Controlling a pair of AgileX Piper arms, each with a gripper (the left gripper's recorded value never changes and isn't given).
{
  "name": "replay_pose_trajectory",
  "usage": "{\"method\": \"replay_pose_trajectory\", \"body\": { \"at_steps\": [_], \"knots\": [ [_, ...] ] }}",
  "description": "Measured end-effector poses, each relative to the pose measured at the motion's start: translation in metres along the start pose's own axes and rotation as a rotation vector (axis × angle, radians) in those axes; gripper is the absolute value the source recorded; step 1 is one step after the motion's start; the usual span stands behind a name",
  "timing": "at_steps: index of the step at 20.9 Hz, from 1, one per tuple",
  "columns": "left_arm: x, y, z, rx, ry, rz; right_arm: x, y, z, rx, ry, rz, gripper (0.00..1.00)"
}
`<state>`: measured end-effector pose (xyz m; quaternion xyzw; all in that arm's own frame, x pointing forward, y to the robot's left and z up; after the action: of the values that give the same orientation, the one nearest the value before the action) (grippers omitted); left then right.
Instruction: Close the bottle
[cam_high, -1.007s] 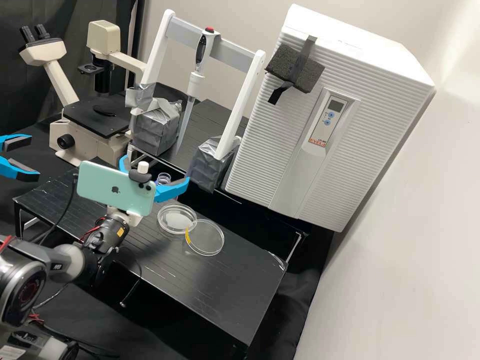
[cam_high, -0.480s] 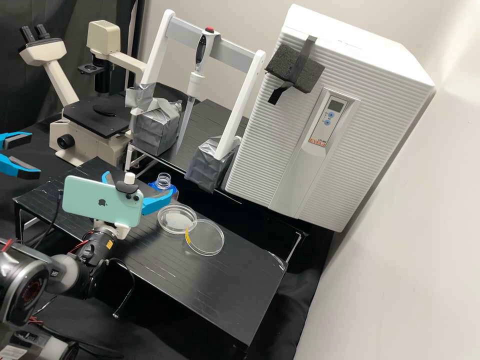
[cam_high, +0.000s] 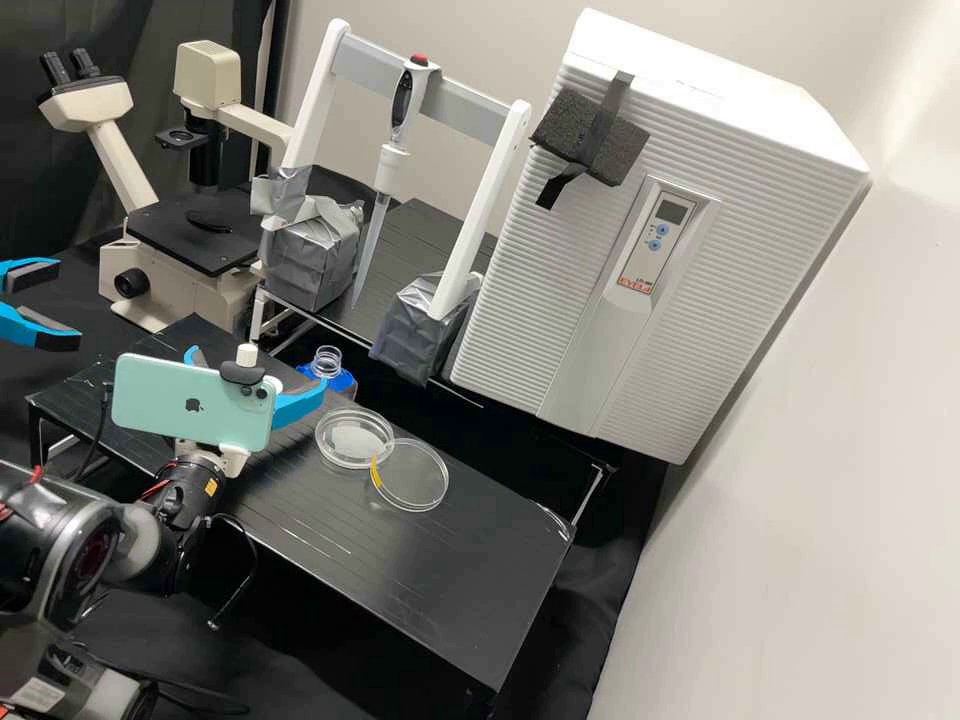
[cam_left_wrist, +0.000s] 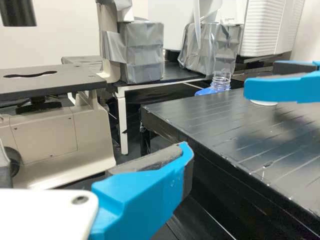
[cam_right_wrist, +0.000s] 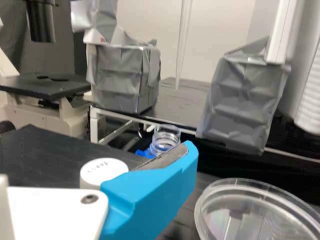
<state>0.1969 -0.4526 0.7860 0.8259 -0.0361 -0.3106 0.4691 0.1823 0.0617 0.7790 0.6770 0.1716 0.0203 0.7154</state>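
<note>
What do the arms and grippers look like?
Right arm: dark grey, red and black wires plus a mint-green phone clamped at the wrist. Left gripper and right gripper: white bodies, bright blue fingers with dark grey pads.

The right gripper (cam_high: 255, 372) sits low, just beside the bottle (cam_high: 326, 363), with its two blue fingers spread wide apart. The left gripper (cam_high: 65, 305) hangs well away from the bottle, fingers wide apart too.
</note>
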Motion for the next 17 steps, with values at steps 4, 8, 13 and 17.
{"method": "replay_pose_trajectory", "body": {
  "at_steps": [4,8,13,17],
  "knots": [
    [-0.0006,-0.0002,-0.0006,-0.002,0.005,0.001,0.0023,-0.0044,0.0043,0.004,-0.022,-0.024,1.00],
    [-0.0011,0.0000,-0.0014,-0.003,0.010,0.002,0.0025,-0.0052,0.0035,-0.006,-0.017,-0.027,1.00],
    [-0.0011,0.0000,-0.0014,-0.003,0.010,0.002,0.0011,-0.0056,0.0028,-0.012,-0.006,-0.021,1.00],
    [-0.0001,0.0017,-0.0021,0.004,0.008,0.006,-0.0032,-0.0069,0.0077,-0.010,-0.032,-0.023,1.00]
  ]
}}
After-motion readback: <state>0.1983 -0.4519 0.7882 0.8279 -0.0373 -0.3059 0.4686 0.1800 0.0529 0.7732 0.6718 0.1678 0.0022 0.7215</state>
